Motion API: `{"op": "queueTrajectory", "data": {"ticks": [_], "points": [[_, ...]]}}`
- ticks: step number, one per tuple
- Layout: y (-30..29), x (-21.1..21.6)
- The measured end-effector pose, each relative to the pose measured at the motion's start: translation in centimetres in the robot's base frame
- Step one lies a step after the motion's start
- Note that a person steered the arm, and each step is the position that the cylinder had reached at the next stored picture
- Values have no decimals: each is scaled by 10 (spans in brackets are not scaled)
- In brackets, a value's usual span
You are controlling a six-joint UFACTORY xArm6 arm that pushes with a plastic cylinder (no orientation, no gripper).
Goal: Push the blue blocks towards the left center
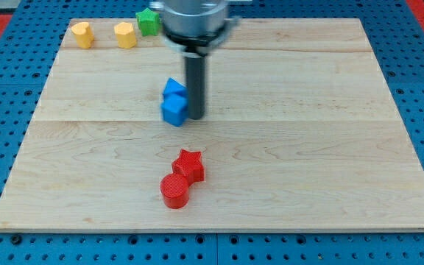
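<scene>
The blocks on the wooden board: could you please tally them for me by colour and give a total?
Blue blocks: 2, touching, just at the view's left of my tip
Red: 2, a star and a cylinder
Yellow: 2, and
Green block: 1
Total: 7

Near the middle of the desk point(330, 184), two blue blocks point(174, 103) sit touching, one behind the other, with my tip point(196, 116) just at their right. A red star point(189, 165) and red cylinder point(174, 191) touch nearer the view's bottom. Along the top left edge stand two yellow blocks point(82, 34), then a green block point(148, 22).
</scene>
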State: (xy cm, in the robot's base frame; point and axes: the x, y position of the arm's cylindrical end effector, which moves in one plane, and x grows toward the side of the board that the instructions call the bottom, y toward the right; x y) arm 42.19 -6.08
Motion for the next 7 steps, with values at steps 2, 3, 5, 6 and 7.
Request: {"op": "queueTrajectory", "data": {"ticks": [2,3,5,6,7], "points": [[-98,-77],[-107,-29],[-23,23],[-80,56],[-101,-7]]}}
